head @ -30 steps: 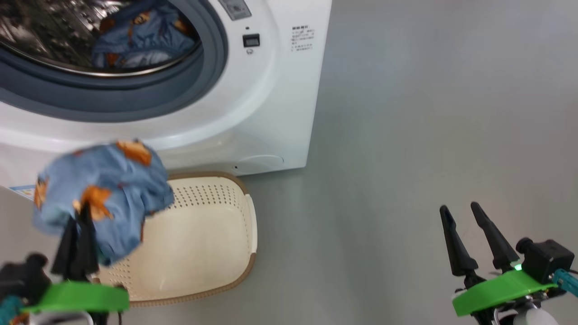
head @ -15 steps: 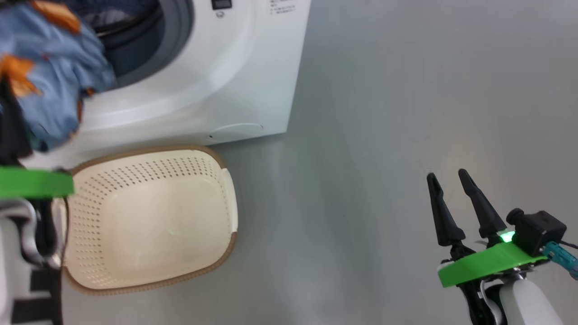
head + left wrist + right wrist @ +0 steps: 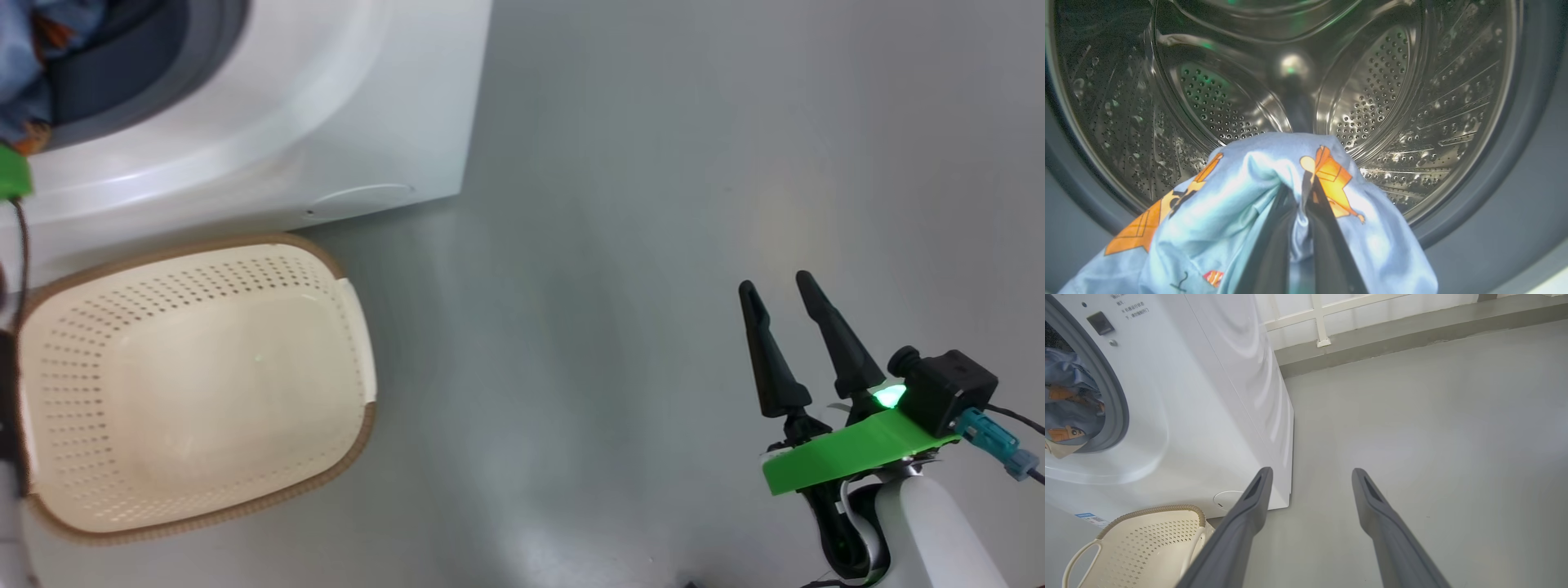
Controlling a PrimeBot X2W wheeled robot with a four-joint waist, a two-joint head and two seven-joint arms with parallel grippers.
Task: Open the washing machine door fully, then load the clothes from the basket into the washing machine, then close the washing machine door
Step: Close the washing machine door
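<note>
At the far left, the left end effector (image 3: pixel 1301 191) has its two dark fingers pinched tight on a light blue fabric garment printed with orange cartoon figures (image 3: pixel 1237 196). The garment is bunched over the fingers and droops to both sides of them. It is held at the mouth of the steel perforated drum (image 3: pixel 1396 81), within the ring of the grey-blue rubber gasket (image 3: pixel 1515 183), and the fingers point straight into the drum. In the head view a scrap of the garment shows at the upper left corner.

The big white front-loading washing machine (image 3: pixel 351 90) stands on the grey floor (image 3: pixel 653 204), with a round cover (image 3: pixel 363 194) low near its front right corner and a small blue label (image 3: pixel 1088 516) further left. Close before its front sits the cream-white perforated plastic basket with a brown woven-look rim (image 3: pixel 359 433). It is upright, mouth up, with its bare bottom showing. Its long axis runs along the machine's front, with a handle at each end.

Well to the right, over the floor, the right end effector (image 3: pixel 775 282) hangs with its fingers spread wide, gripping nothing and pointing past the machine's right side. Beyond it, a white railing (image 3: pixel 1323 318) lines the floor's far edge.
</note>
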